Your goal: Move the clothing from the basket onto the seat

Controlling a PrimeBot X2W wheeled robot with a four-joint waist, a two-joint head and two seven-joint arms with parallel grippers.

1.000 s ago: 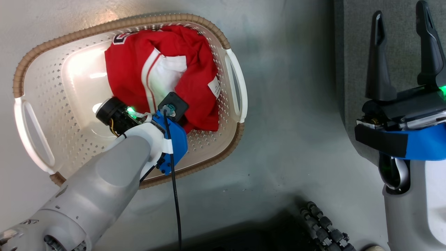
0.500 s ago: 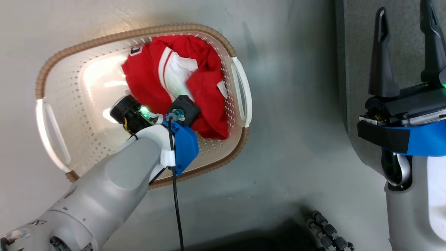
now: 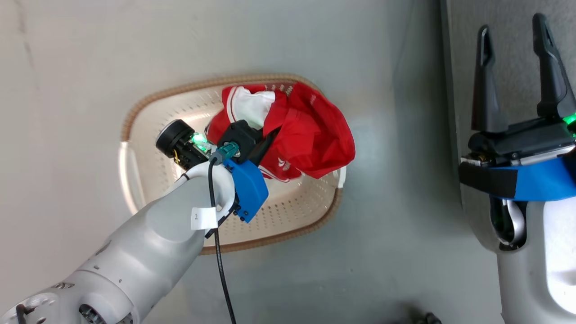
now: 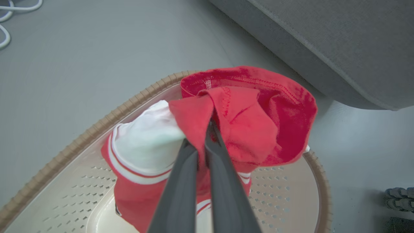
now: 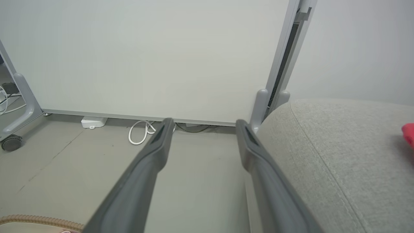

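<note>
Smooth grey floor (image 3: 90,67) is running under everything. Large white flat panel (image 5: 145,55) in a grey metal frame is standing at the back, a dark caster wheel (image 5: 11,142) sitting under its left leg. Looped white cable (image 5: 139,133) is lying near a small white plastic box (image 5: 93,122), both at the panel's base.

The clothing (image 3: 315,135) hangs above the basket (image 3: 288,211), seat (image 3: 510,67) to its right.

My left arm reaches forward, left gripper (image 4: 202,145) pinched tight on the clothing (image 4: 255,129); my right gripper (image 3: 512,27) points forward, fingers spread wide apart.
</note>
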